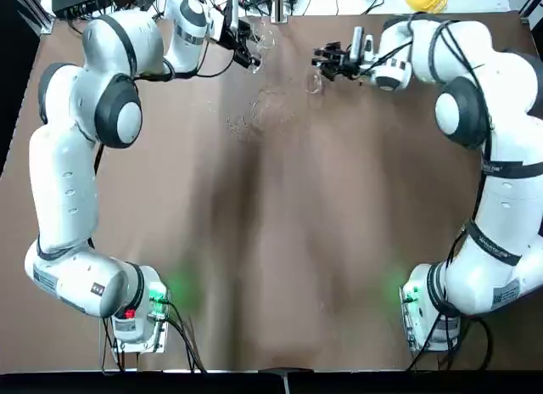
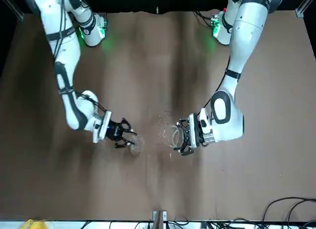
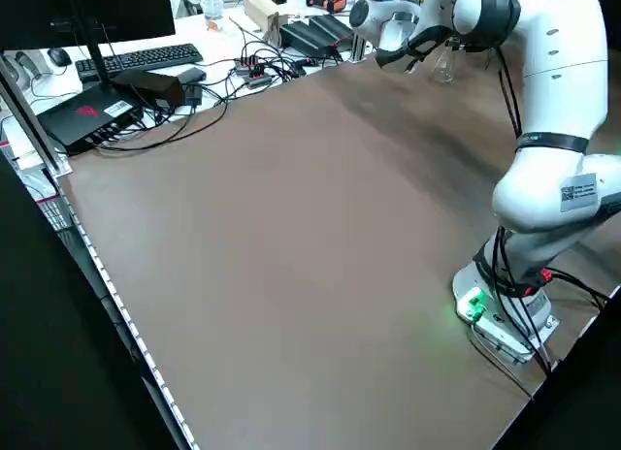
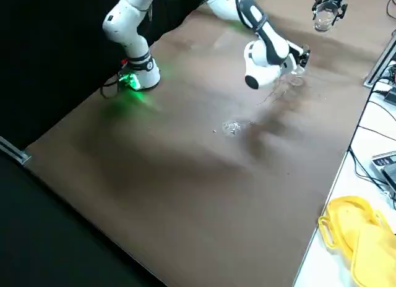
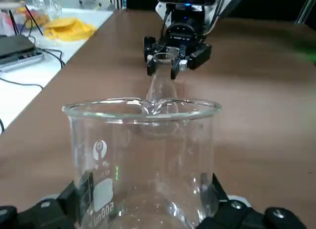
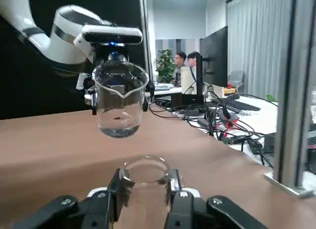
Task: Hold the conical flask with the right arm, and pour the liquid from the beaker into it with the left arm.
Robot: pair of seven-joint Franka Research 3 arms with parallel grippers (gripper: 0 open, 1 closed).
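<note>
Beaker (image 5: pixel 143 165), holding clear liquid, hangs in the left gripper (image 5: pixel 148 209).

Holds the clear straight-sided glass beaker (image 5: pixel 143 160) in the black two-finger left gripper (image 5: pixel 148 189), above the far part of the broad brown tabletop (image 1: pixel 280 241); holds the clear conical glass flask (image 6: pixel 146 209) in the black two-finger right gripper (image 6: pixel 146 182), to its right. Beyond, bears the soft yellow bundle (image 4: pixel 362 237) on the white worktop (image 4: pixel 371 157), at right.

Beaker's base (image 5: pixel 148 219) (sadly) cut off by the left wrist view's edge.
</note>
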